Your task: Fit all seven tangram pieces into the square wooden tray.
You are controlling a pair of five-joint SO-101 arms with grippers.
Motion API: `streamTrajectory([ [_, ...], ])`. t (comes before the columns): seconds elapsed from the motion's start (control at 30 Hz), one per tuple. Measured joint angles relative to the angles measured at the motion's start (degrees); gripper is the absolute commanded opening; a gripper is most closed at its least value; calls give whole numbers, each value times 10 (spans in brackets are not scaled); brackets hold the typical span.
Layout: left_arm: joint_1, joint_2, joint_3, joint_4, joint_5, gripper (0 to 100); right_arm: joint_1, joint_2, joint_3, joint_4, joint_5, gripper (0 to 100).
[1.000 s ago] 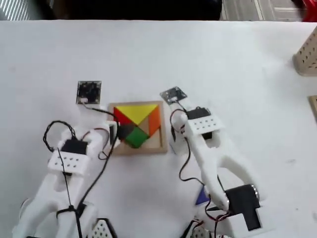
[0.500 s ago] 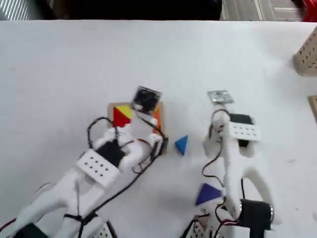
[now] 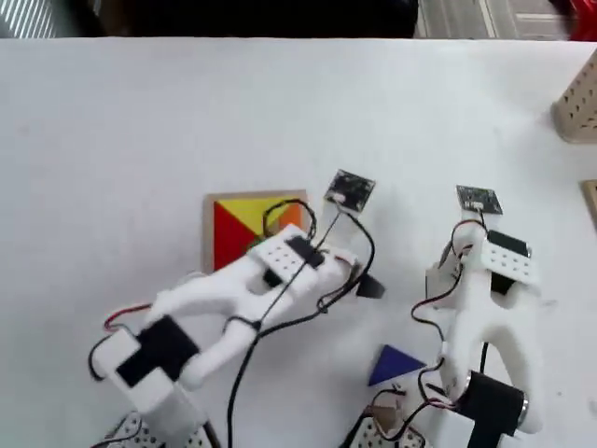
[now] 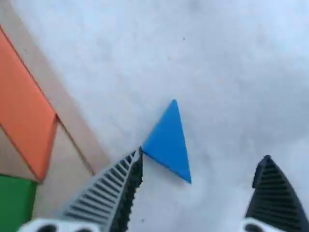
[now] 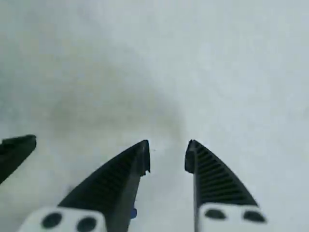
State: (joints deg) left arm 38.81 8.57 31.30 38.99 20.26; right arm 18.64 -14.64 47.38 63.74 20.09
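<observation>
The square wooden tray (image 3: pixel 209 245) lies left of centre with yellow (image 3: pixel 254 209) and red (image 3: pixel 226 233) pieces showing; my left arm crosses over the rest. In the left wrist view the tray's rim (image 4: pixel 63 121) holds an orange piece (image 4: pixel 24 111) and a green piece (image 4: pixel 13 203). A small blue triangle (image 4: pixel 169 142) lies flat on the table just outside that rim. My left gripper (image 4: pixel 202 157) (image 3: pixel 362 282) is open around it, one finger touching its corner. A purple triangle (image 3: pixel 396 364) lies near the front. My right gripper (image 5: pixel 167 144) hovers over bare table, narrowly open and holding nothing.
The right arm (image 3: pixel 490 280) stands to the right of the left gripper, and a dark finger (image 5: pixel 17 150) of the left gripper shows at the edge of the right wrist view. A pegboard block (image 3: pixel 578 103) sits at the far right edge. Cables trail over the tray.
The left arm swung right across the tray until its open gripper came around the blue triangle. The right arm drew away to the right, leaving that triangle on the table.
</observation>
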Motion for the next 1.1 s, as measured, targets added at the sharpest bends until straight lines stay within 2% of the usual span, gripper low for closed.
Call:
streamTrajectory([
  [0.27,-19,55,-60,0,0,344,0,2,0,0,3,130],
  [0.43,-20,55,-62,11,0,159,0,4,0,0,3,130],
  [0.5,-20,55,-62,30,0,127,-1,5,0,0,3,130],
  [0.7,-20,55,-68,47,0,219,0,5,0,0,3,130],
  [1.1,-13,55,-68,51,-27,225,0,5,0,0,3,130],
])
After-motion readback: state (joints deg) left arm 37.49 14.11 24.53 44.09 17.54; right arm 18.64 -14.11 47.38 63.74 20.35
